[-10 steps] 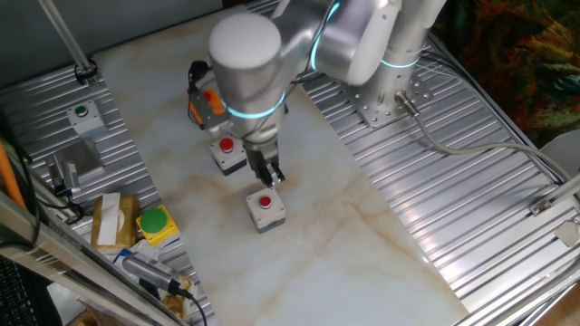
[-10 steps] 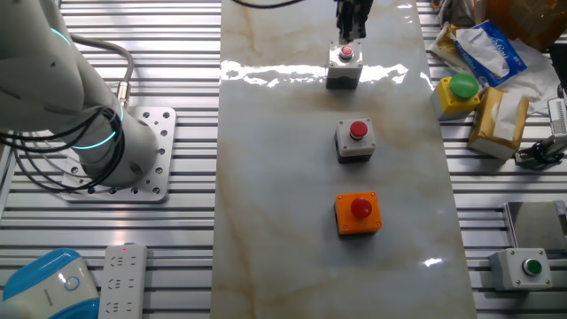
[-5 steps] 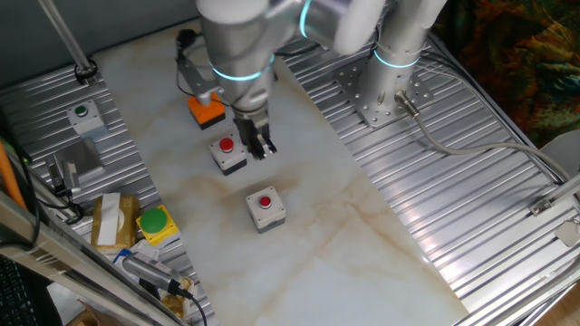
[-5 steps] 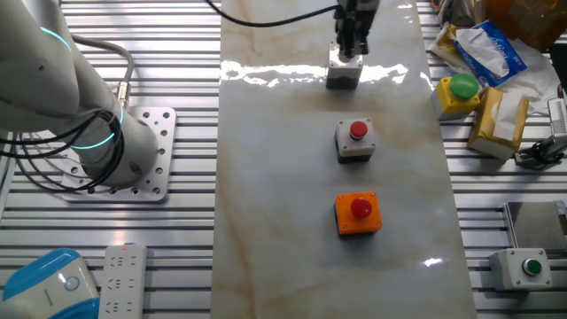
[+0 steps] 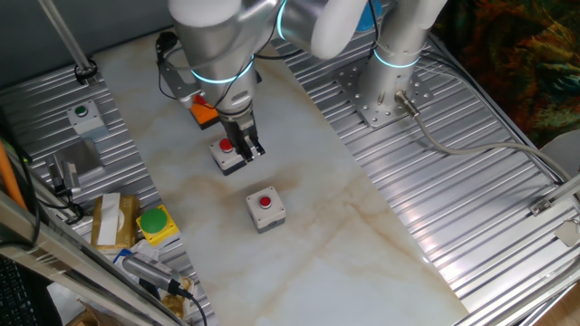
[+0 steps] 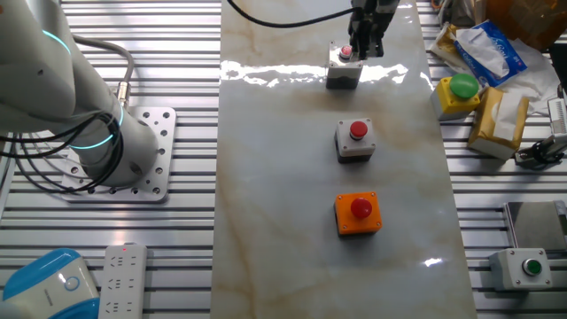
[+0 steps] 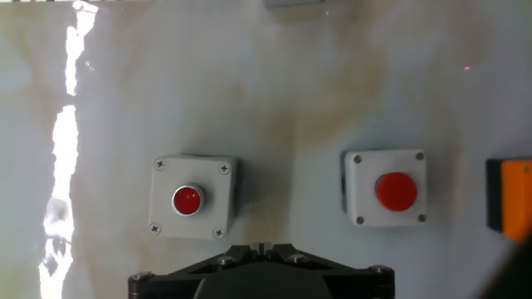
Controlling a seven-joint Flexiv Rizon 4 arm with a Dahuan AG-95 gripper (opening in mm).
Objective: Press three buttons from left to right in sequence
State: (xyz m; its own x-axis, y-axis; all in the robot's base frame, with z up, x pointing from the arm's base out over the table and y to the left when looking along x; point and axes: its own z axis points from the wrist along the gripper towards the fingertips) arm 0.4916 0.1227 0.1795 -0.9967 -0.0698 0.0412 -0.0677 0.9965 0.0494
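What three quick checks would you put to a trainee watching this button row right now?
1. Multiple choice: how many red-capped boxes stand in the row on the marble table? A two, B three, C four.
2. True or false: the gripper is pressing the cap of the orange box.
3. Fill in: the cap on the yellow box beside the marble is ___.

Key:
1. B.
2. False: the orange box stands uncovered, with the gripper well clear of it.
3. Green.
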